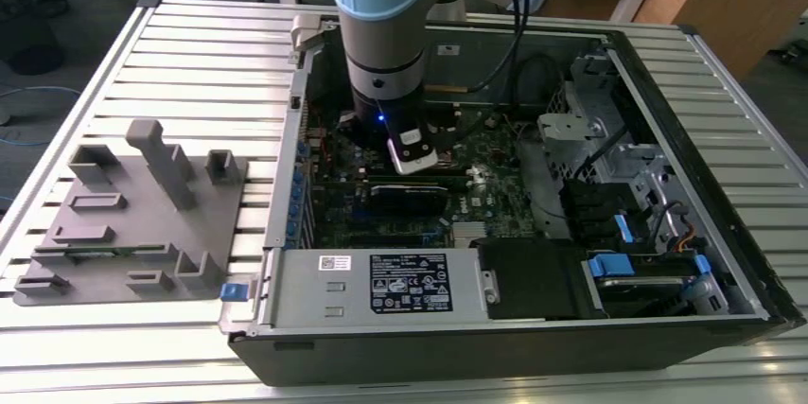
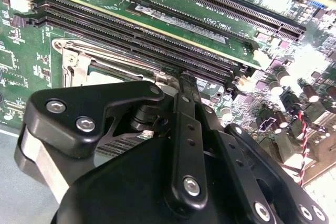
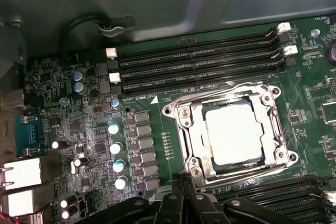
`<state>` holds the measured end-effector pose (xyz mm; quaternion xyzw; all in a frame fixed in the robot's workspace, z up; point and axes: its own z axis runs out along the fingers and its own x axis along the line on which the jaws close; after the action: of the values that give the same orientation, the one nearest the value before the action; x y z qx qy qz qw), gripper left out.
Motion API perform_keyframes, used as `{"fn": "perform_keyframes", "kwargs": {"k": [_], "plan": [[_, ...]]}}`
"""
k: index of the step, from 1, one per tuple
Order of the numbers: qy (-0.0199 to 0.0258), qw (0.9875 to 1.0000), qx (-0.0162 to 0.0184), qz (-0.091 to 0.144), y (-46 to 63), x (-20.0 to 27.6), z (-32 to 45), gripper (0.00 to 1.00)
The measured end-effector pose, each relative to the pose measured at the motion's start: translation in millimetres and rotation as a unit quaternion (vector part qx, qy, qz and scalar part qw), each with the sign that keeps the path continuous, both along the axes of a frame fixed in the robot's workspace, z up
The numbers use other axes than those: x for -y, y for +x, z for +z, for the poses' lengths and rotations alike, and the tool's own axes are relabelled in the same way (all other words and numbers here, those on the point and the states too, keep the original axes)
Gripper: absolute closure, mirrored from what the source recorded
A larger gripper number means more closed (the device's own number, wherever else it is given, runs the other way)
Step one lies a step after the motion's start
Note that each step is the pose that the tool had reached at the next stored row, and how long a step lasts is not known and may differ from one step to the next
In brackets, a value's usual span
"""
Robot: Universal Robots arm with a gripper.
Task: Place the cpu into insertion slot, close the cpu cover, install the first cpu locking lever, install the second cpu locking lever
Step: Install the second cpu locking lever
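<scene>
The cpu (image 3: pixel 233 134) lies flat in the insertion slot (image 3: pixel 184 116), with the cpu cover (image 3: pixel 195 141) down around it as a silvery frame. The tool (image 3: pixel 184 195) hangs just beside the slot's corner, close to a bank of long black memory slots (image 3: pixel 199 64). Its fingers look drawn together on nothing, though I cannot tell for certain.

I see the cpu (image 3: pixel 232 133), a flat square chip with a pale silver top, lying level in the insertion slot (image 3: pixel 185 129) on the green board. The cpu cover (image 3: pixel 270 129), a thin silvery frame, lies shut around it, chip showing through its cut-out.
</scene>
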<state>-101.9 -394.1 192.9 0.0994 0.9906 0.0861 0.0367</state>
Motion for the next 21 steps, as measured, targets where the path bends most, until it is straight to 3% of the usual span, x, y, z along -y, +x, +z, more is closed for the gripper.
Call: {"fn": "perform_keyframes", "kwargs": {"k": [13, 21], "plan": [[-0.0024, 1.0000, 0.0001, 0.000, 0.0, 0.0, 2.7, 0.89], [-0.0025, 1.0000, 0.0000, 0.000, 0.1, 0.0, 13.1, 0.89]]}}
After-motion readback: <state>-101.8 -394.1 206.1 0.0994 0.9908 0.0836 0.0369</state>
